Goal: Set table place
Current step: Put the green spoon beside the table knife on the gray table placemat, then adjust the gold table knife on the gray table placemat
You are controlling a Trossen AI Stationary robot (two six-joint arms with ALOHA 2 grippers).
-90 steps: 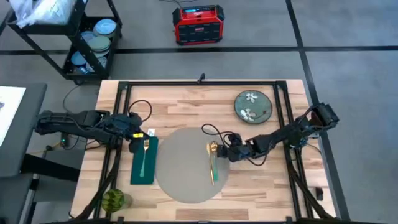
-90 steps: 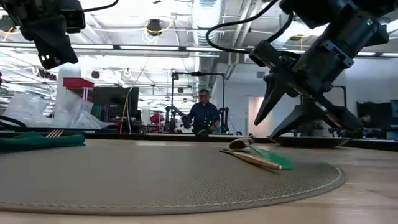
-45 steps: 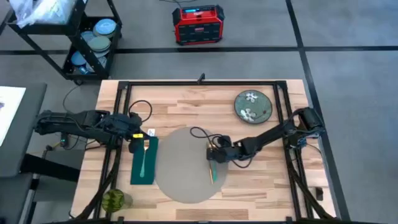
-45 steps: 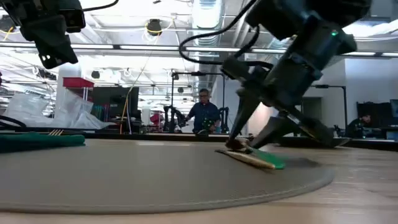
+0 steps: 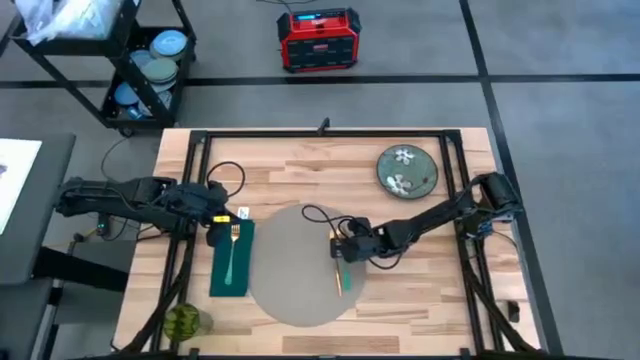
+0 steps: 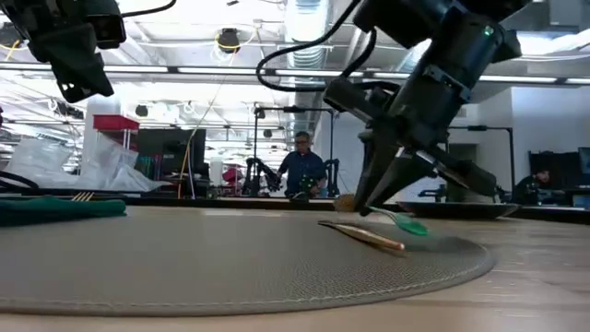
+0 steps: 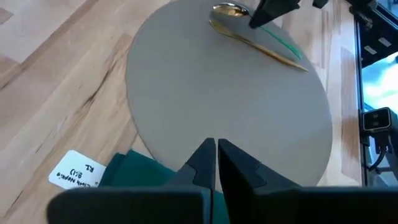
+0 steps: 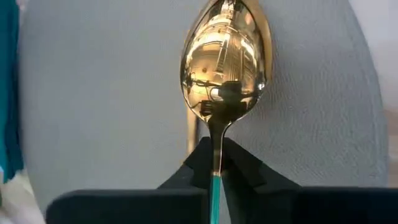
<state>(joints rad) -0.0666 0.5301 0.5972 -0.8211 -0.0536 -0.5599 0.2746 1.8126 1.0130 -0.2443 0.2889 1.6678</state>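
On the table (image 5: pixel 300 160), over the placemat (image 5: pixel 300 265), the right gripper (image 5: pixel 343 246) pinches a gold spoon (image 8: pixel 225 59) — left gripper (image 7: pixel 216 155) closed, empty, by the napkin (image 5: pixel 230 270).

Table (image 5: pixel 300 165): placemat (image 5: pixel 295 270), napkin (image 5: pixel 231 262), plate (image 5: pixel 407 169)

glossy gold metal spoon (image 8: pixel 225 59), woven placemat (image 6: pixel 230 263)

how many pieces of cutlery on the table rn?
3. A gold fork lies on the dark green cloth napkin. A gold spoon with a green handle is gripped in the right pincer over the round grey placemat, above another gold utensil lying there.
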